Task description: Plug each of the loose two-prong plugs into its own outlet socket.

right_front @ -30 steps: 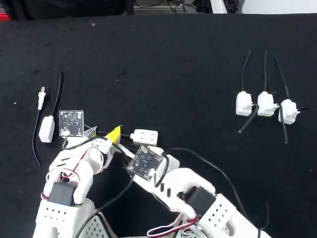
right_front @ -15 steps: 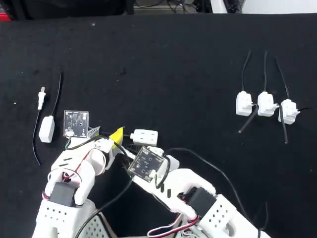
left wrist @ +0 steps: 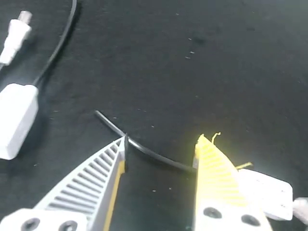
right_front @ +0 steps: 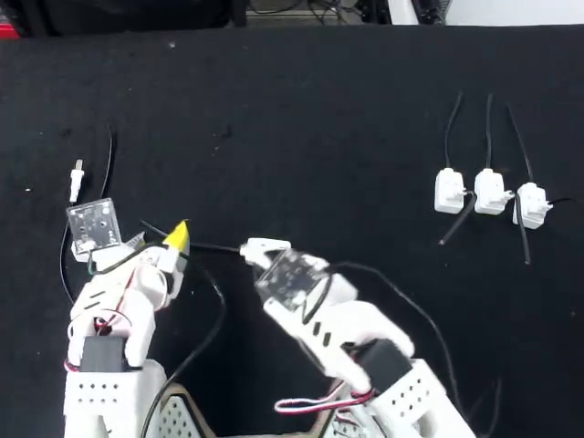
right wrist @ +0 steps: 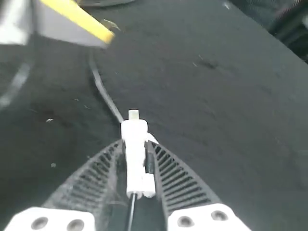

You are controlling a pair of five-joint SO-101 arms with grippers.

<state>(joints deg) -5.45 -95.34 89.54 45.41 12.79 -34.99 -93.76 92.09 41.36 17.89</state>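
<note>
My right gripper point(right wrist: 135, 145) is shut on a small white connector point(right wrist: 134, 131) with a black cord point(right wrist: 102, 89) running from its near end. In the high view the right gripper point(right_front: 265, 253) holds the connector point(right_front: 262, 245) at the table's front centre. Another cord point(right_front: 205, 245) leads left from a white outlet block to my left gripper point(right_front: 157, 236). The left gripper point(left wrist: 161, 144) stands open low over the mat, and the cord point(left wrist: 144, 150) lies between its fingers. A loose two-prong plug point(left wrist: 14, 34) and a white outlet block point(left wrist: 17, 118) lie beyond it, at the table's left.
Three white outlet blocks point(right_front: 490, 192) with plugs and thin cords sit in a row at the right. The loose plug point(right_front: 78, 179) has a cord curving along the left side. Black mat point(right_front: 292, 119) covers the table.
My left arm has swung left, away from the connector, with its fingers now either side of the cord. The right arm has moved right and a little forward with the connector.
</note>
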